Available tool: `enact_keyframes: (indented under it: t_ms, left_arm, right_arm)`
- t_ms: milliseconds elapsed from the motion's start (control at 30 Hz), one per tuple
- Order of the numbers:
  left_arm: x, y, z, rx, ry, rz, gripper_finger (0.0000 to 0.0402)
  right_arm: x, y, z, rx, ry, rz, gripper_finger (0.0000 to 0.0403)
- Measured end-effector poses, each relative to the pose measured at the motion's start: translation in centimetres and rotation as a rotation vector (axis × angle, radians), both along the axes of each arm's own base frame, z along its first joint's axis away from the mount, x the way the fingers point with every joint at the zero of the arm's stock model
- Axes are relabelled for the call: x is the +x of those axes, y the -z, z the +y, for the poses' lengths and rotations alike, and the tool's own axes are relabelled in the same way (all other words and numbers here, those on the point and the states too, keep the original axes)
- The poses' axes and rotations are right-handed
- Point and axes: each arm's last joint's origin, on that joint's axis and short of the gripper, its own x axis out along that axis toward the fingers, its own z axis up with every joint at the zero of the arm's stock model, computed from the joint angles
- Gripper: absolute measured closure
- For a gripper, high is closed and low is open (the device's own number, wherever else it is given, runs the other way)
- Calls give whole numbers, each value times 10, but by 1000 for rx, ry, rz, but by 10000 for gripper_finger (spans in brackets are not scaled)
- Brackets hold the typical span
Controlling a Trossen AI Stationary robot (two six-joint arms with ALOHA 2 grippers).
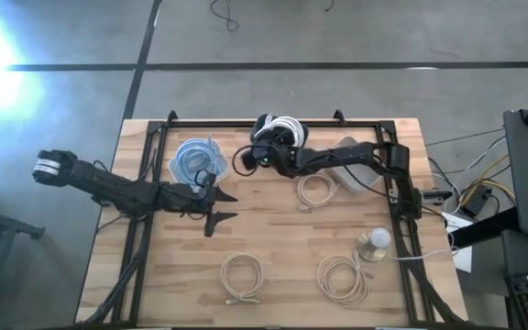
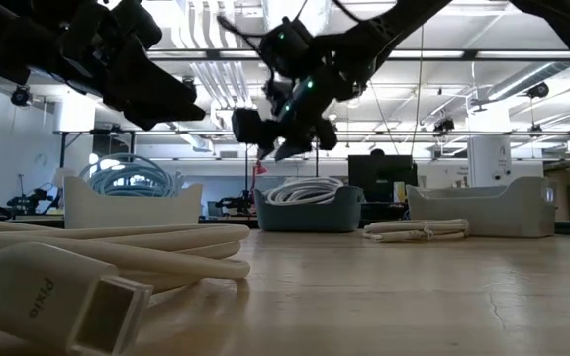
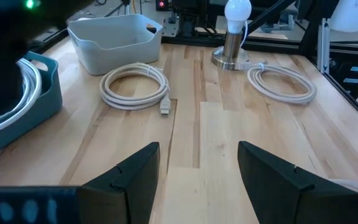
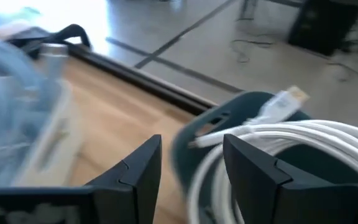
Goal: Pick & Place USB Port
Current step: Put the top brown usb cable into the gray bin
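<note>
1. Right gripper [image 1: 243, 161]: it hangs above the table [image 1: 273, 229] beside the teal bin [image 1: 280, 134] at the far edge. In the right wrist view its fingers stand apart with nothing between them.
2. Teal bin: it holds a coiled white cable [image 4: 291, 146] whose USB plug [image 4: 284, 102] rests over the rim. Judged from this, one cable is placed.
3. Left gripper [image 1: 225, 207]: it hangs well above the middle of the table, fingers spread and empty. Leave it waiting where it is.
4. Loose cables: three cream coils lie flat on the table. One coil [image 1: 316, 190] is near the grey bin [image 1: 354, 165], and two, [image 1: 242, 276] and [image 1: 342, 278], lie at the near edge.
5. Clear bin [image 1: 195, 161]: it holds blue cable and lies just beside the left gripper. Keep away from it.
6. Next target: you probably want the coil near the grey bin, the closest to the right gripper.
7. Approach: come straight down over one side of the loop, so the fingers straddle several strands at once.
8. Grasp: close fully before lifting, since a single strand would likely let the coil unwind.
9. Hazard: the lamp [image 1: 373, 244] stands near the near-right coil, so steer wide of it.
</note>
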Motion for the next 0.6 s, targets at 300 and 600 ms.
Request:
enact_keyframes:
  t_ms: [300, 600]
  left_arm:
    - [0, 1, 0, -19, -5, 2, 179]
    - [-1, 1, 0, -25, -7, 2, 179]
  right_arm:
    - [-15, -50, 46, -14, -201, 76, 240]
    - [-62, -103, 118, 40, -338, 157, 254]
